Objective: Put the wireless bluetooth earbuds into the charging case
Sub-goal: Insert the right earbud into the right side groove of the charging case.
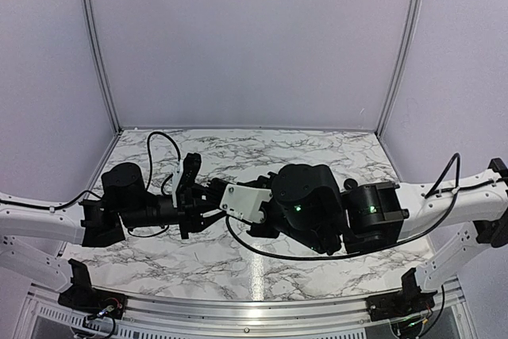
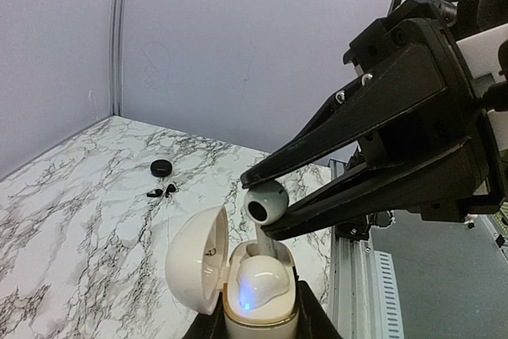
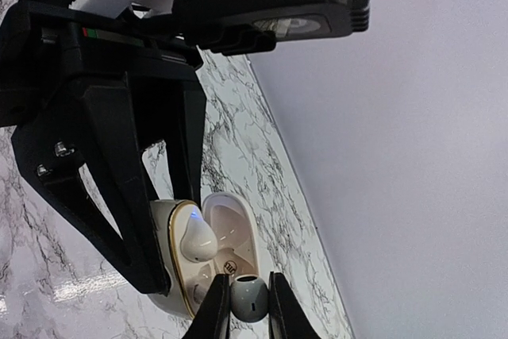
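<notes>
Hidden, top view: the two wrists meet over the middle of the marble table [image 1: 317, 148] and cover the charging case [image 3: 181, 279] and both earbuds; none of them can be made out there.
Cut off, left wrist view: only the finger ends of the left gripper [image 2: 260, 325] show, at the bottom edge, and the base of the case runs out of frame.
Cut off, right wrist view: the fingers of the right gripper [image 3: 248, 287] enter from the bottom edge, so only their tips are visible.
Hard to make out: small dark pieces [image 2: 161, 191] lie on the marble just beside a black puck [image 2: 161, 167]; they are too small to identify.
Left gripper: closed on the case body, one finger on each side, holding it upright above the table.
Right gripper: nearly closed, tips clamped on the round head of the held earbud [image 2: 266, 202], which is white with a dark opening facing the left wrist camera.
Case: open, with the lid [image 2: 194, 260] swung back to one side.
Seated earbud [image 2: 258, 283]: white, lying in one well of the case, with a blue light on it.
Held earbud, position: directly over the free well beside the seated earbud, with its stem reaching down to the case opening.
Contact: whether the stem has bottomed in the well cannot be determined.
</notes>
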`<action>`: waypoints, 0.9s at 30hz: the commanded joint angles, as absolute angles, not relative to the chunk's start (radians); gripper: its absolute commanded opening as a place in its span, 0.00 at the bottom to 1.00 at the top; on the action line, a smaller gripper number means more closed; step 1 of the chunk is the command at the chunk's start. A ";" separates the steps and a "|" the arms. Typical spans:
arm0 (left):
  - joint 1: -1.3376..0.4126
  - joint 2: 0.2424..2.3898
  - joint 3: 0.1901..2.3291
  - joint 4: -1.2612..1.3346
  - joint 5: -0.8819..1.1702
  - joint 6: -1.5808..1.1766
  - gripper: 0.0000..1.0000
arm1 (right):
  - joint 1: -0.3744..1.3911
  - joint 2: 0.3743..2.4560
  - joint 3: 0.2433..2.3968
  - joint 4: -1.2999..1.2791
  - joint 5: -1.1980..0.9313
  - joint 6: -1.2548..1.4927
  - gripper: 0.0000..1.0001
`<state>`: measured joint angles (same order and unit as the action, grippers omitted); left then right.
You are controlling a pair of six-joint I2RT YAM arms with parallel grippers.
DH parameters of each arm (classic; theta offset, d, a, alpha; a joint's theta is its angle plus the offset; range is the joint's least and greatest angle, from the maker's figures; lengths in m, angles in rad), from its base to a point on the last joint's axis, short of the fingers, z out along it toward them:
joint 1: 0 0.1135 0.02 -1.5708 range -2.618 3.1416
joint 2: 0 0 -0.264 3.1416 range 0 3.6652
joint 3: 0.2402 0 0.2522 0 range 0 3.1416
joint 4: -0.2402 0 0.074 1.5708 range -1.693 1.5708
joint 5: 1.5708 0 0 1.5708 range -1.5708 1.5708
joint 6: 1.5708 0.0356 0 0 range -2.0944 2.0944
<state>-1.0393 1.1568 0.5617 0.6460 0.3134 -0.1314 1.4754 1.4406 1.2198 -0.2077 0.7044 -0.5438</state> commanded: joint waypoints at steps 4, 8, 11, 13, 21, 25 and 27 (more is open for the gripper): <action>-1.034 1.155 0.595 0.684 0.315 -0.128 0.00 | 1.481 1.422 1.194 -0.200 0.752 -0.557 0.05; -1.034 1.152 0.596 0.684 0.319 -0.129 0.00 | 1.476 1.424 1.190 -0.202 0.757 -0.554 0.05; -1.034 1.150 0.597 0.684 0.320 -0.127 0.00 | 1.476 1.423 1.187 -0.204 0.751 -0.553 0.05; -1.034 1.147 0.596 0.684 0.320 -0.125 0.00 | 1.476 1.420 1.187 -0.206 0.746 -0.555 0.05; -1.034 1.151 0.597 0.684 0.322 -0.123 0.00 | 1.480 1.417 1.193 -0.215 0.645 -0.556 0.06; -1.034 1.148 0.595 0.684 0.326 -0.119 0.00 | 1.483 1.430 1.197 -0.223 0.613 -0.564 0.07; -1.034 1.145 0.594 0.684 0.326 -0.119 0.00 | 1.482 1.437 1.201 -0.229 0.605 -0.568 0.07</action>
<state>-1.0393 1.1576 0.5617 0.6411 0.3325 -0.1295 1.4738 1.4322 1.1942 -0.1997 0.6933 -0.5591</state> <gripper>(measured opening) 0.250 0.159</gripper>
